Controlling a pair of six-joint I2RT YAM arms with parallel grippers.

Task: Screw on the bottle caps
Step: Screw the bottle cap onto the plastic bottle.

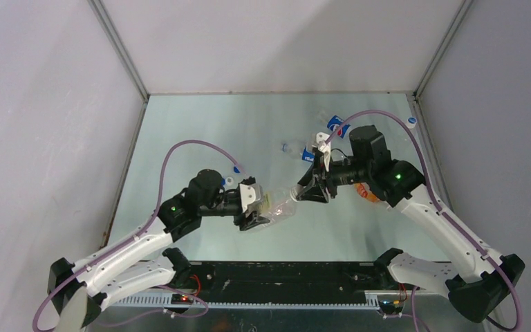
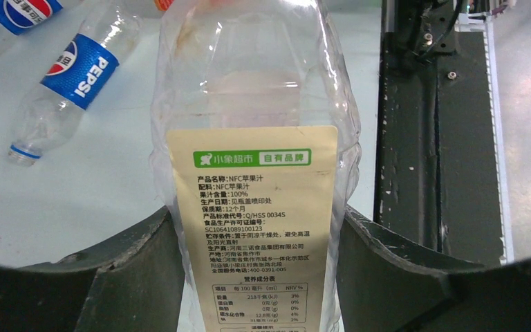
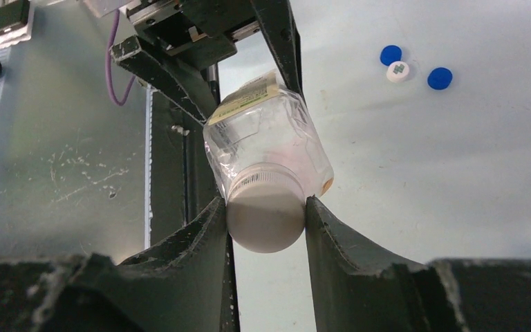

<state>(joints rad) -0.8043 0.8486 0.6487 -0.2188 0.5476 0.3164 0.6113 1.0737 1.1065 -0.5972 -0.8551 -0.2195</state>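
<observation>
Jaws of the right gripper [image 3: 266, 207] pinch a white cap [image 3: 266, 228], centre frame, on the juice bottle [image 2: 249, 97] clamped mid-body by the left gripper [image 2: 257, 216]; light, rigid, probably slick, best gripped across its sides.

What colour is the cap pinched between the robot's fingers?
The cap is white; the right wrist view shows it best.

The top view looks steeply down from above and behind the arms [image 1: 138, 242] (bases along its bottom edge), taking in the whole desk [image 1: 200, 131]. The left wrist view peers closely past the left claw [image 2: 259, 214] along the clear bottle [image 2: 249, 90]; the right wrist view, past the right claw [image 3: 264, 204], faces the same bottle's white cap [image 3: 266, 221] from the opposite end.
</observation>
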